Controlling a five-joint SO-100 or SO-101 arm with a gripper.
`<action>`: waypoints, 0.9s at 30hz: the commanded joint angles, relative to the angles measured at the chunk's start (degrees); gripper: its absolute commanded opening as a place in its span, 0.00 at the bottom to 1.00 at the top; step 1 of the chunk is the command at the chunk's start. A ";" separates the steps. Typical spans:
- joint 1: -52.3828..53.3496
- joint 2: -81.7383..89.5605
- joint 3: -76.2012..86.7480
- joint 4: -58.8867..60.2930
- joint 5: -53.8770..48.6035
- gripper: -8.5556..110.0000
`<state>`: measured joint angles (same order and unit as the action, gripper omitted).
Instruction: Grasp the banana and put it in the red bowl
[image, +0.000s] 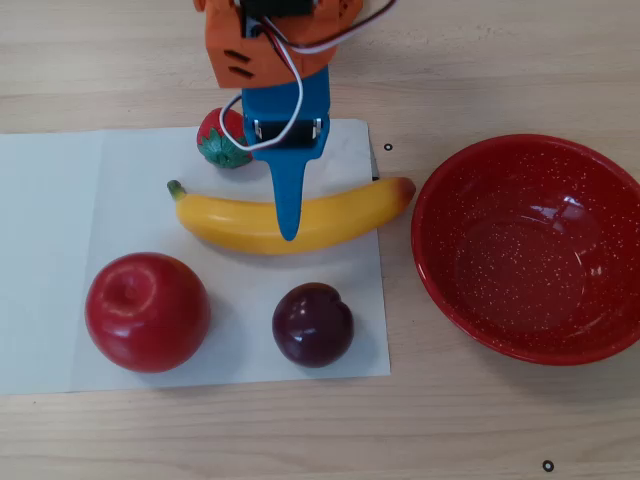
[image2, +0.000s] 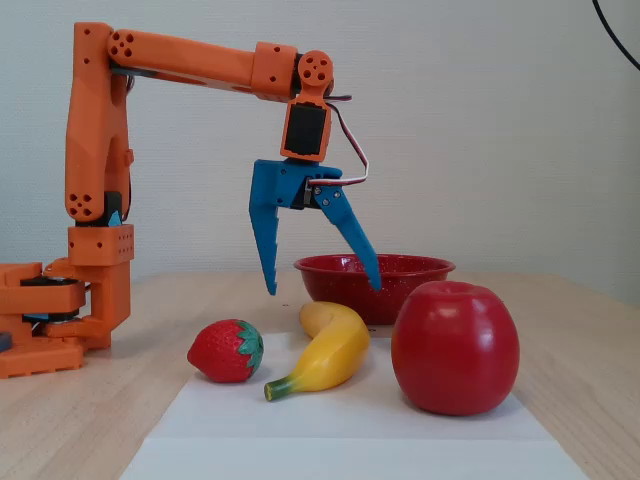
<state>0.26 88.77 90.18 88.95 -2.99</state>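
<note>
Above the banana (image2: 322, 350), the blue gripper (image2: 322, 290) hangs with fingers spread wide. The banana lies on the paper sheet (image: 60, 200), just left of the red bowl (image: 455, 300). A skewed descent could roll that glossy curve toward the strawberry (image: 215, 145).

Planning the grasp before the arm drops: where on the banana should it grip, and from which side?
Probably the banana's thick middle, from straight above, jaws spanning its narrow width. It lies flat on the paper, ends tapering. The open gripper hangs over that middle, and the strawberry and plum stand apart from it.
</note>
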 joint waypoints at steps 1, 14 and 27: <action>2.02 2.90 -1.41 -2.02 1.85 0.52; 3.25 1.14 5.10 -4.48 3.78 0.66; 3.08 -2.46 6.33 -10.28 3.78 0.66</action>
<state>3.16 83.76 100.46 79.37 0.00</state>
